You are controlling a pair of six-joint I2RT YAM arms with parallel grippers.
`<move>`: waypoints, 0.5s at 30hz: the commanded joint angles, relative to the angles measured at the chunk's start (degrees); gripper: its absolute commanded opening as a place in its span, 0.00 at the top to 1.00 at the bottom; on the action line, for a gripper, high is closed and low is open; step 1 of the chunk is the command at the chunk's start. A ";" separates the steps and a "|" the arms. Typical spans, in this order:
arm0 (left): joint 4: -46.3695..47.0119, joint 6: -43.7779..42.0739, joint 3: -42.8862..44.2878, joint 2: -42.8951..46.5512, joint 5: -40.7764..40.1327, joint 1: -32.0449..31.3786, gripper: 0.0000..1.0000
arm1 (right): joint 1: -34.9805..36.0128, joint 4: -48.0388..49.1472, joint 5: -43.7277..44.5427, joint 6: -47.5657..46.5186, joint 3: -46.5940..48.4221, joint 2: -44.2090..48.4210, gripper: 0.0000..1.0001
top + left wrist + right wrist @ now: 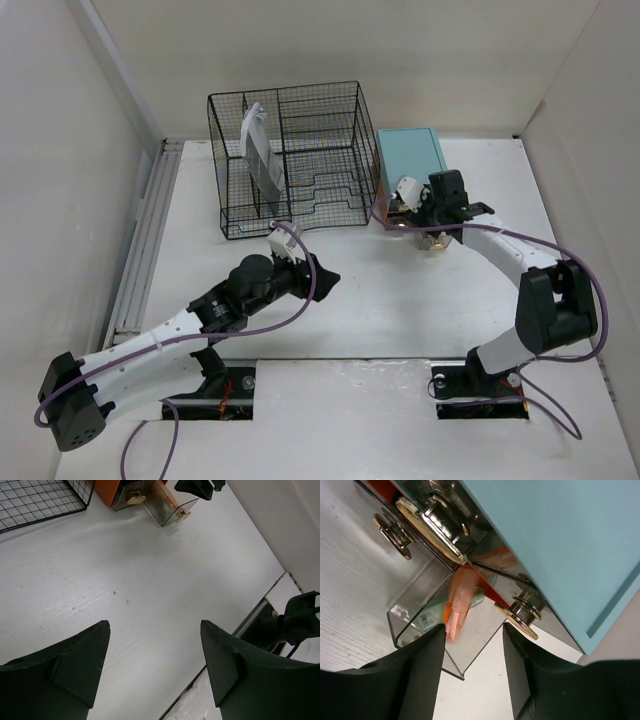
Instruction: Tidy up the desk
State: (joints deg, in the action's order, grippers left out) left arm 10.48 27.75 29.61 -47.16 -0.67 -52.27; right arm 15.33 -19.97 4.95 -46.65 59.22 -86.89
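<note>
Left end effector (pixel 155 626) — spread wide apart — hangs above the white desk (pixel 165 560).

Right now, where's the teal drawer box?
Top view: the box sits at the desk's far edge, right of centre, beside the wire organizer, the right gripper at its open drawer.
</note>
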 commanded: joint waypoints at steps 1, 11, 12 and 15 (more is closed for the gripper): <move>2.62 -0.15 -0.25 -0.13 0.40 0.24 0.30 | -0.39 2.65 -1.77 1.30 2.21 1.98 0.45; 2.62 -0.15 -0.25 -0.13 0.93 0.24 0.30 | -6.89 -15.59 -27.77 -12.46 6.95 3.40 1.00; 2.62 -0.15 -0.25 0.39 0.93 0.24 0.30 | -7.50 -18.59 -31.20 -14.76 6.96 2.53 1.00; 2.62 -0.15 -0.25 0.40 0.93 0.24 0.30 | -7.51 -27.83 -32.37 -22.68 8.63 -0.02 1.00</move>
State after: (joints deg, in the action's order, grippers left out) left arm 10.48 27.73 29.61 -47.66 -0.34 -52.27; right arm 7.66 -35.70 -18.31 -59.02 65.04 -85.78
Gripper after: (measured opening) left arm 0.699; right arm 0.009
